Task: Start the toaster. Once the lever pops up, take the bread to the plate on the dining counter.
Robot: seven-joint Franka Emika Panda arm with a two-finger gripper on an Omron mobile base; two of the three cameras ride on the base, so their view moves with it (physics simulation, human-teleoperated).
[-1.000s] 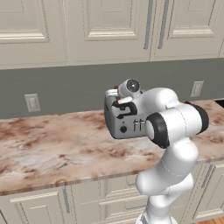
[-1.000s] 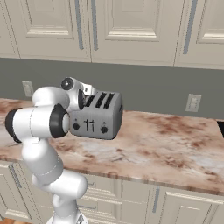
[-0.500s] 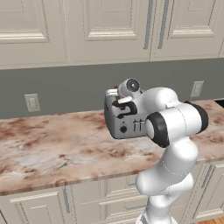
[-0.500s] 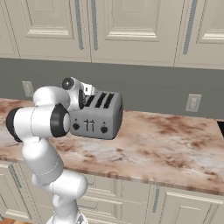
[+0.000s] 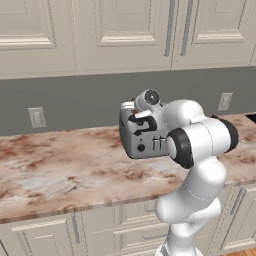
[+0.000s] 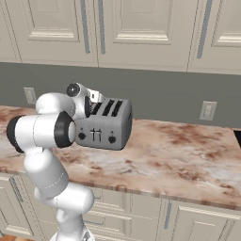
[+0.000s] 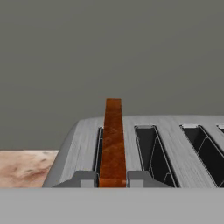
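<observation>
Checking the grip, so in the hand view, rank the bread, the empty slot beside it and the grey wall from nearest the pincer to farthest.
1. The bread, between the pincer fingertips.
2. The empty slot, just beside it in the toaster.
3. The grey wall, behind.

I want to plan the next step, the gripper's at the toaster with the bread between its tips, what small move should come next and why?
Probably a straight lift. The gripper is shut on the bread, which stands upright in the end slot of the toaster; pulling along the slot should free it without scraping.
</observation>
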